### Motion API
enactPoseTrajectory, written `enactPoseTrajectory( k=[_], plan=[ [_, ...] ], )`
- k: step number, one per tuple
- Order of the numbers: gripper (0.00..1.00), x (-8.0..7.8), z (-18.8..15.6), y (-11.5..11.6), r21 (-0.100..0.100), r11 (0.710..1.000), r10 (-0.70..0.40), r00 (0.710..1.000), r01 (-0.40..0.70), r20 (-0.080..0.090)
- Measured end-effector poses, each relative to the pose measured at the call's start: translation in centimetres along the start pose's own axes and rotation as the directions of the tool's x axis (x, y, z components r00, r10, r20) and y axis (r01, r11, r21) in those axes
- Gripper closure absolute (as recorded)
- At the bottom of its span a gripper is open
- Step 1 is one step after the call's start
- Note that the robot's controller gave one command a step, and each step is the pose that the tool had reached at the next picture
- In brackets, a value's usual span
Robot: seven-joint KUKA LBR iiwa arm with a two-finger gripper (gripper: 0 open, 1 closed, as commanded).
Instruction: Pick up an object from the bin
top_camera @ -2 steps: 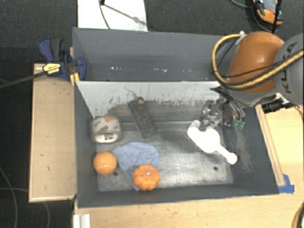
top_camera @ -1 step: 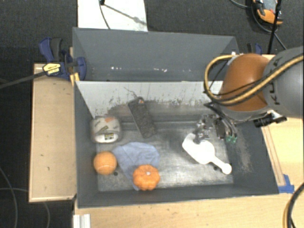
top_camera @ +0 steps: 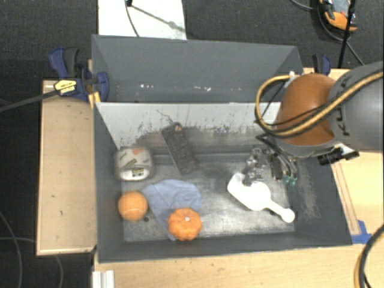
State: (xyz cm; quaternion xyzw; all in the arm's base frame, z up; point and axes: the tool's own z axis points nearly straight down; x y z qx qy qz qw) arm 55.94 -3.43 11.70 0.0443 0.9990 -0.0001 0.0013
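— What's covered?
— The end effector [top_camera: 263, 171] overlaps the upper edge of the white paddle [top_camera: 259, 198]; the orange pumpkin [top_camera: 185, 224] hides a corner of the blue cloth [top_camera: 171, 195].
— Cut off?
— The arm [top_camera: 363, 110], at the right edge.

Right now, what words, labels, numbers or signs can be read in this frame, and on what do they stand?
"KU": dark letters on the grey arm; the rest is cut off.
Round white tin, at the bin's left: coloured markings, too blurred to read.
No other text can be made out.
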Motion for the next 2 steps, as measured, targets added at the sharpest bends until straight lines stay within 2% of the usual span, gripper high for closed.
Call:
enactPoseTrajectory(
  k=[1, 2],
  plan=[
    [1.0, 0.0, 0.0, -2.1, -0.003, 1.0, -0.029, 1.0, 0.029, -0.001],
    [1.0, -1.9, -10.6, -2.7, -0.001, 1.0, -0.009, 1.0, 0.009, 0.001]
  ],
)
